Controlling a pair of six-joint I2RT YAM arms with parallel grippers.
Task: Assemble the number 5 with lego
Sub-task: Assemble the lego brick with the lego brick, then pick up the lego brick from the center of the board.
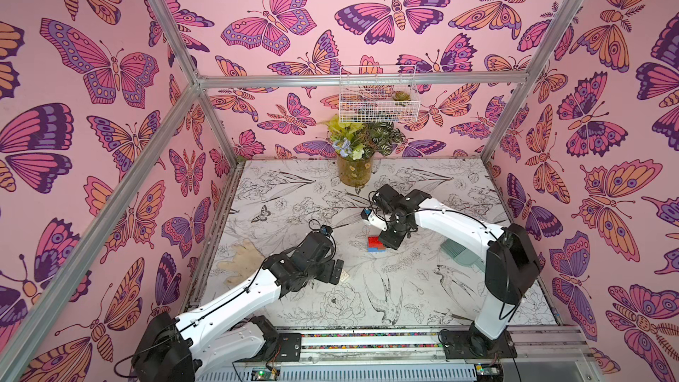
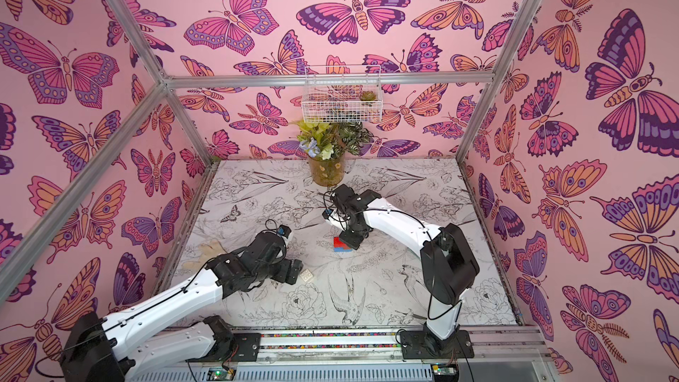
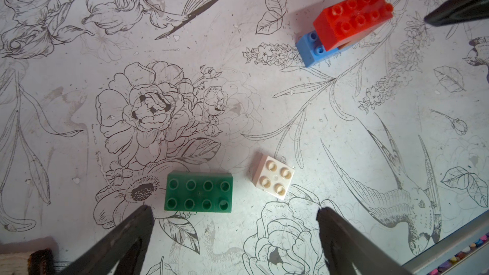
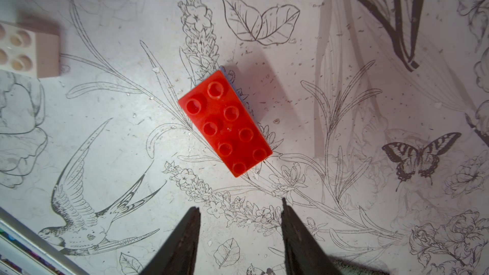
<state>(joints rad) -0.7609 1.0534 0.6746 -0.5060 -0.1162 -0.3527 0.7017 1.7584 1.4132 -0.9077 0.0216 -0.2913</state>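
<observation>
Bright, even light; red brick (image 4: 225, 125) casts a soft shadow.

I count five bricks. Three are oblong: one red brick (image 3: 352, 17), one blue brick (image 3: 311, 51) and one green brick (image 3: 198, 191). One is square, the white brick (image 3: 272, 177). The fifth is an orange brick (image 3: 344, 46); only a sliver of it shows, so I can't tell its shape. Three of the five make one stack, and two lie loose.

There are two arms, the left arm (image 1: 235, 295) and the right arm (image 1: 455, 229). Each has one gripper, the left gripper (image 3: 234, 210) and the right gripper (image 4: 240, 205), with two fingers apiece.

There is also one vase (image 1: 354, 170), one basket (image 1: 378, 104) holding a single succulent (image 1: 401, 96), one glove (image 1: 242, 259) and one brush (image 1: 459, 253).
</observation>
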